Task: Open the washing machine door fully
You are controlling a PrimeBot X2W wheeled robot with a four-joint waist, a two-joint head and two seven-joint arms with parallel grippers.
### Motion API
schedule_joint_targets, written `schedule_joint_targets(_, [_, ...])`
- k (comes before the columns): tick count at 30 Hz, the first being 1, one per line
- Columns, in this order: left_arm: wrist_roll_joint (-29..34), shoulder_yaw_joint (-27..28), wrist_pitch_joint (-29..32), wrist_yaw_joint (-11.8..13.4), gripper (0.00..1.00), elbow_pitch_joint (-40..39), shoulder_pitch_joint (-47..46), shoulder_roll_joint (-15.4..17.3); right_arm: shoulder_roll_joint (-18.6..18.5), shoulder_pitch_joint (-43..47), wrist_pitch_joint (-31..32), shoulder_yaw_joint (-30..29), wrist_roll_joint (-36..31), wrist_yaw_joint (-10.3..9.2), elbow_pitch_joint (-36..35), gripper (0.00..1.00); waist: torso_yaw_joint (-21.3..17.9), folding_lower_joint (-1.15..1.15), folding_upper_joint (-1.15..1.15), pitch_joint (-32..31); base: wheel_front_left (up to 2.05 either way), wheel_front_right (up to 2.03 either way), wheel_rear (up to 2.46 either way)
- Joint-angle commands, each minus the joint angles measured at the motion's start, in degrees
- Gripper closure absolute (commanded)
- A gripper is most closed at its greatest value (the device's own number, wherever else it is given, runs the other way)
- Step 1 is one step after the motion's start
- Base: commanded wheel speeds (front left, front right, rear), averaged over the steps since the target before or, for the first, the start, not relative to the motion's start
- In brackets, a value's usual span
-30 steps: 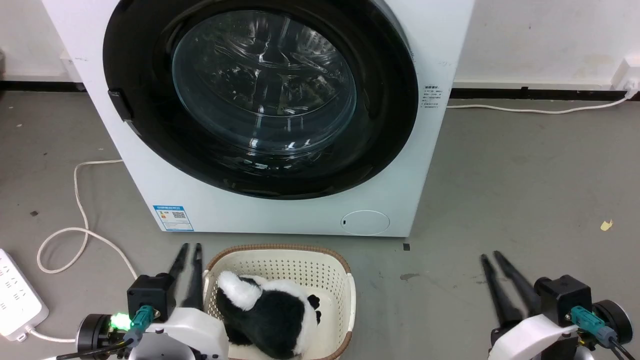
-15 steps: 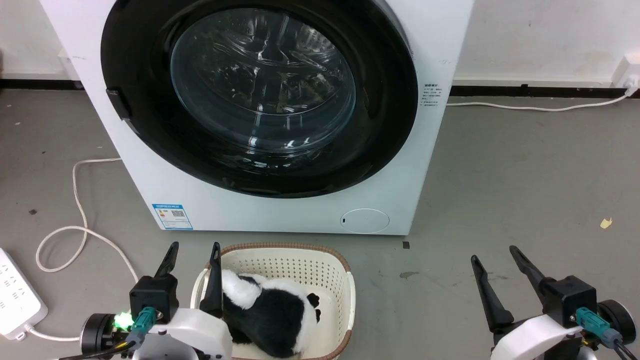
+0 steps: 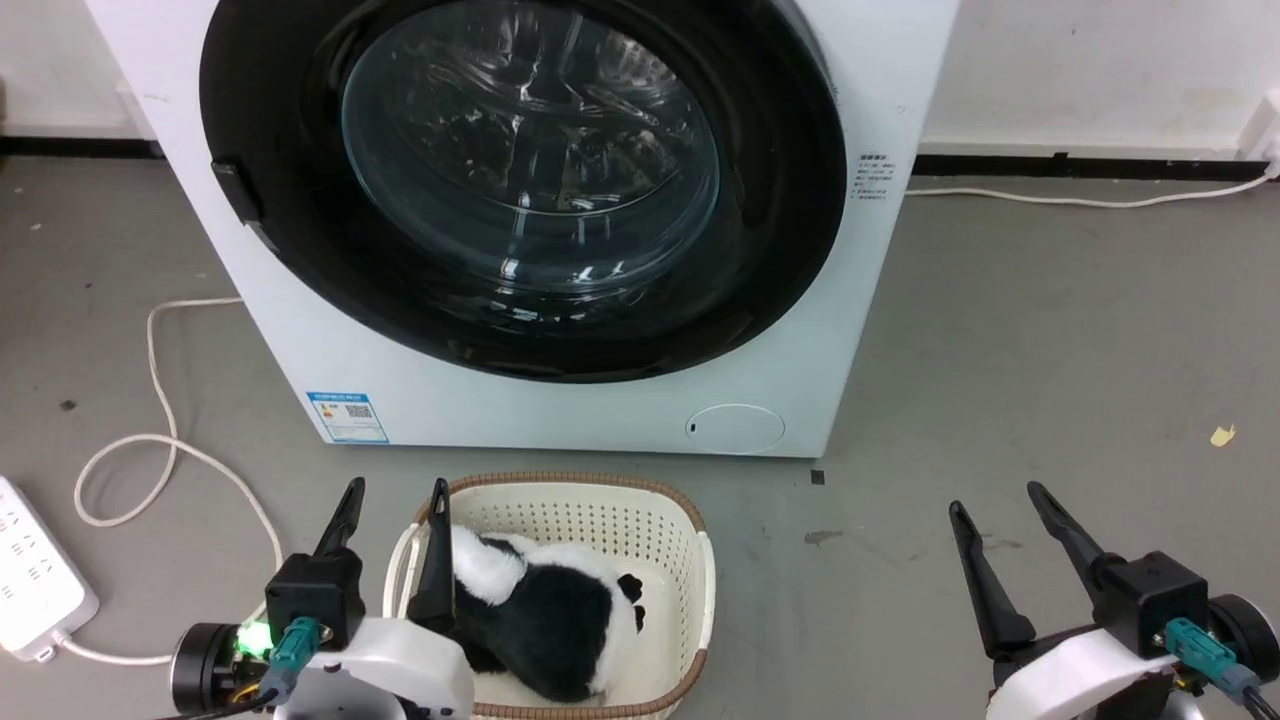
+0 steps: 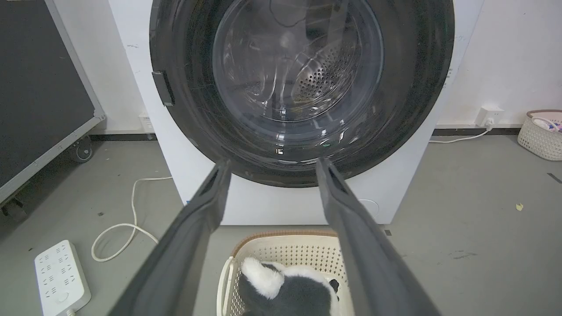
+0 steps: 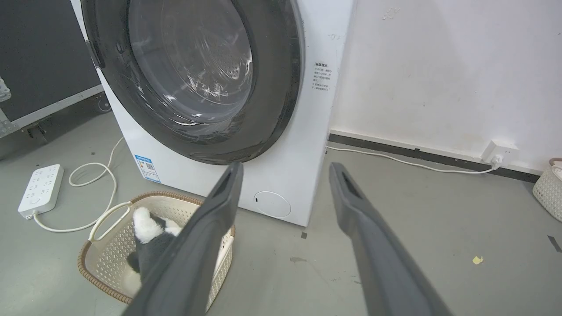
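Left gripper (image 3: 397, 490), lower left of the head view: fingers were partly open a moment ago and now stand spread wide, holding nothing; the inner finger overlaps the near left edge of the basket (image 3: 690, 540) in that view, and whether it touches cannot be told.

Right gripper (image 3: 997, 500), lower right: the same change, from fingers partly open to a wide fork; it is empty and over bare floor, well apart from everything.

Stuffed toy (image 3: 540, 620), black and white, lies in the basket, untouched.

Power strip (image 3: 40, 580) and looped cable (image 3: 160, 440) lie at the left edge, clear of both arms.

Washing machine door (image 3: 530, 170) fills the upper centre; it is shut, with the black rim flush against the white washing machine (image 3: 560, 420). The whole head view has shifted slightly, which is camera movement; the door itself has not stirred.

A small dark tab (image 3: 230, 190) sits on the rim's left side; likely the pull point, though not certain.

Assessment: the opening itself is not yet begun; both grippers have been readied for a hold; the left stands nearer the tab; it must rise clear of the basket on the way.
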Motion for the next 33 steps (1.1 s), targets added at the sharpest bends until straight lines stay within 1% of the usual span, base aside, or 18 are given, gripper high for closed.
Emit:
schedule_joint_targets(1, [-0.5, -0.3, -0.6, 0.4, 0.0, 0.0, -0.5, 0.0, -0.4, -0.4, -0.5, 0.0, 0.5, -0.01, -0.3, 0.0, 0.2, -0.01, 0.0, 0.3, 0.0, 0.0, 0.0])
schedule_joint_targets(3, [-0.6, -0.6, -0.8, 0.5, 0.0, -0.1, -0.7, 0.0, -0.5, -0.7, -0.8, 0.0, 1.0, -0.02, -0.3, 0.0, 0.4, -0.01, 0.0, 0.8, 0.0, 0.0, 0.0])
schedule_joint_targets(4, [-0.7, -0.7, -0.9, 0.6, 0.0, -0.2, -0.9, 0.0, -0.7, -1.0, -0.9, 0.0, 1.3, -0.02, -0.2, 0.64, 0.5, -0.01, 0.0, 1.1, 0.0, 0.0, 0.0])
schedule_joint_targets(5, [-0.8, -0.7, -1.0, 0.7, 0.0, -0.3, -1.0, 0.0, -0.9, -1.2, -1.0, 0.1, 1.6, -0.02, -0.2, 1.0, 0.6, -0.01, 0.0, 1.4, 0.0, 0.0, 0.0])
schedule_joint_targets(13, [-1.3, -1.2, -2.0, 1.3, 0.0, -1.1, -2.2, 0.0, -3.1, -4.4, -2.0, 0.4, 5.5, -0.02, -0.2, 1.0, 1.5, -0.01, 0.0, 3.9, 0.0, 0.0, 0.0])
schedule_joint_targets(18, [-1.8, -1.5, -2.6, 1.6, 0.0, -1.5, -2.9, 0.0, -4.8, -7.5, -1.3, 0.5, 11.1, -0.02, -0.4, 1.0, 2.2, -0.01, 0.0, 5.3, 0.0, 0.0, 0.0])
schedule_joint_targets(25, [-2.6, -2.4, -3.4, 2.4, 0.0, -2.1, -3.7, 0.0, -6.5, -12.7, 1.1, -1.5, 19.4, -0.03, 0.4, 1.0, 3.4, -0.01, 0.0, 7.2, 0.0, 0.0, 0.0])
schedule_joint_targets(33, [-3.4, -3.4, -4.4, 3.2, 0.0, -2.7, -4.8, 0.0, -7.3, -20.3, 5.4, -3.7, 26.5, -0.03, 3.2, 1.0, 5.1, -0.01, 0.0, 9.5, 0.0, 0.0, 0.0])
